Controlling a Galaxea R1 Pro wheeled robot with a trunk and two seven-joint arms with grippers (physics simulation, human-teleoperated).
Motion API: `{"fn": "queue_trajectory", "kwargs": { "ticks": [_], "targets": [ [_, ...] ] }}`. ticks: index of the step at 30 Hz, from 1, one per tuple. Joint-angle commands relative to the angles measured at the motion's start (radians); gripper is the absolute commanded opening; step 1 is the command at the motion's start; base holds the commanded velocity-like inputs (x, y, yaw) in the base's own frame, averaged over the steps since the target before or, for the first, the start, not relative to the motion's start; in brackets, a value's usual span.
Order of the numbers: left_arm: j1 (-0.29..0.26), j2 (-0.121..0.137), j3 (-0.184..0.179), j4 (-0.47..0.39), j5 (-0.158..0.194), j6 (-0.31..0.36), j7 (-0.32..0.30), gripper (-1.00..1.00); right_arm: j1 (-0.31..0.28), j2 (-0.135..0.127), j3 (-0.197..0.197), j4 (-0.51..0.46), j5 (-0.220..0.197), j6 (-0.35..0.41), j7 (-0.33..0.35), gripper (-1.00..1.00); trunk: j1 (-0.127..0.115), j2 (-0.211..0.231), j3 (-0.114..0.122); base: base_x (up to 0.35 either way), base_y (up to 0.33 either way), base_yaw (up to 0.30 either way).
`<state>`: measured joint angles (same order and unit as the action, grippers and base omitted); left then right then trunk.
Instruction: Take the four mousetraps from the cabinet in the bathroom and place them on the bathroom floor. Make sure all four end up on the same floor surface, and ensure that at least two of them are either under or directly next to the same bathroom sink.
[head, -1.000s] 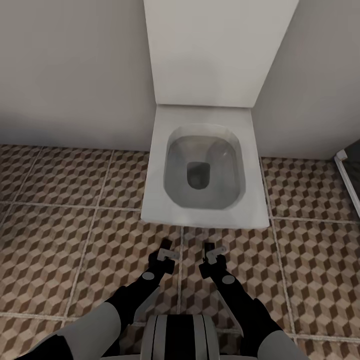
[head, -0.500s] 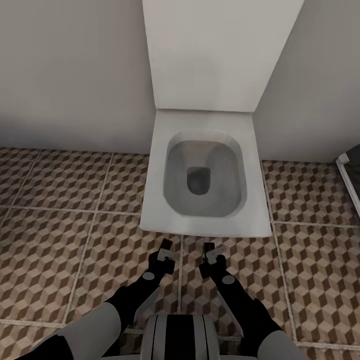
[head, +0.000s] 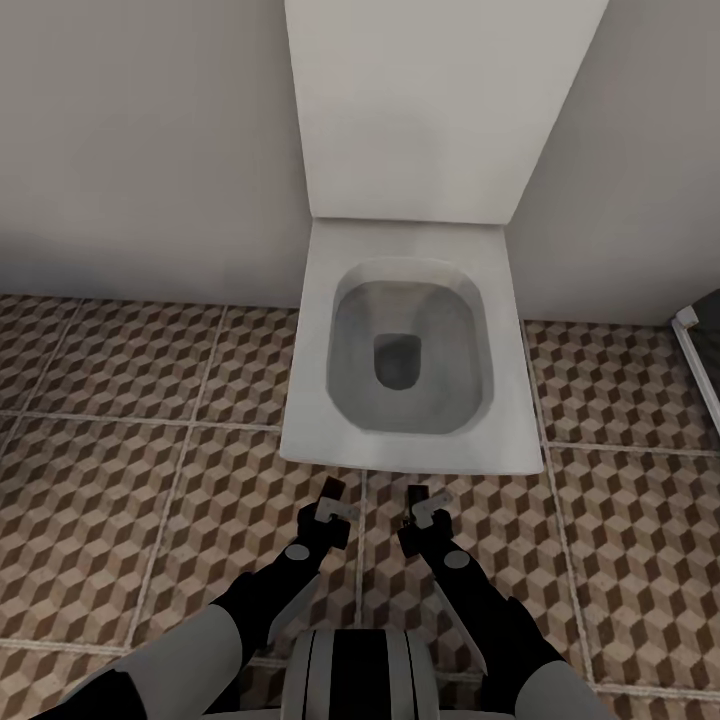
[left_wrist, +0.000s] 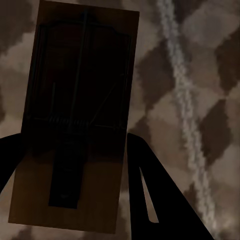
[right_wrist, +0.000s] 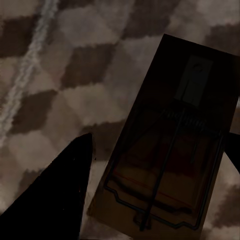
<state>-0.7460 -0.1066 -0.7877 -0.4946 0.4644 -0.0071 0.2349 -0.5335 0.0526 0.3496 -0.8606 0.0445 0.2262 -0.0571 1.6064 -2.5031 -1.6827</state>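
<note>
Facing a toilet (head: 412, 350) against the wall, the robot holds both arms low over the floor (head: 120, 480), a mousetrap in each gripper. Left gripper (head: 330, 500) has its fingers closed on the sides of a trap (left_wrist: 75, 120), seen clearly from the left wrist; right gripper (head: 425, 505) is likewise clamped on the second trap (right_wrist: 175, 145), pinched between its dark fingers with tiles behind it. Both traps hang above the floor, not yet set down (how near the tiles is hard to judge). So two traps are out of the cabinet and in hand, none visibly placed. What's left, I'd say: find the sink, lay these two beside or under it, then deal with the other two.
</note>
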Motion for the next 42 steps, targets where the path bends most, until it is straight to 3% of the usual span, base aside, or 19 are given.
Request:
{"fn": "queue_trajectory", "kwargs": {
  "ticks": [1,30,42],
  "targets": [
    [-0.001,0.001,-0.008,-0.001,0.005,0.0,0.009,-1.0,0.0,0.0,0.003,-0.001,0.005,0.007,-0.006,1.0,0.0,0.0,0.0,0.0,0.0,0.0],
    [-0.001,0.002,-0.01,0.0,0.005,-0.001,0.009,-1.0,0.0,0.001,0.003,-0.001,0.004,0.007,-0.006,1.0,0.0,0.0,0.0,0.0,0.0,0.0],
    [-0.001,0.004,-0.009,0.051,0.002,-0.062,0.009,-1.0,0.0,0.001,0.005,-0.001,0.005,0.007,-0.006,1.0,0.0,0.0,0.0,0.0,0.0,0.0]
  ]
}}
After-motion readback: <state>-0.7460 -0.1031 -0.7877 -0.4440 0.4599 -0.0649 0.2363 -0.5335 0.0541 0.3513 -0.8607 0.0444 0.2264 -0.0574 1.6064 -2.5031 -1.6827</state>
